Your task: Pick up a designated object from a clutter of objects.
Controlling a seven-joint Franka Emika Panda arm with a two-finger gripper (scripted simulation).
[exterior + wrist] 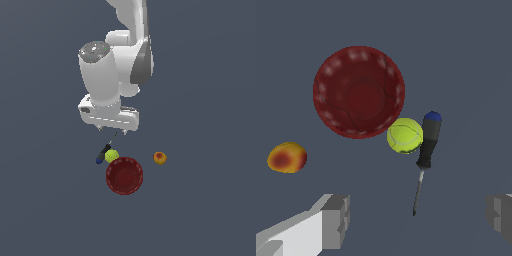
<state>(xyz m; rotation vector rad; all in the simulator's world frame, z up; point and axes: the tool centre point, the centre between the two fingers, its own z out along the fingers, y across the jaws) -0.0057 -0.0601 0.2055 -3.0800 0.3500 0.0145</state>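
The designated object, a slim screwdriver-like tool (428, 145) with a black handle, blue end cap and thin dark shaft, lies flat on the surface (103, 154). Its handle touches the yellow-green ball (405, 135) (112, 156). The dark red bowl (359, 92) (124, 175) sits right beside the ball. The orange-red fruit (287, 157) (160, 158) lies apart, toward the exterior view's right. My gripper (418, 220) (111, 130) hangs open above the tool's shaft end, fingers (336, 220) wide apart with nothing between them.
The dark grey surface (210, 210) stretches around the clutter in every direction. The arm's white body (107, 75) hangs over the area behind the tool.
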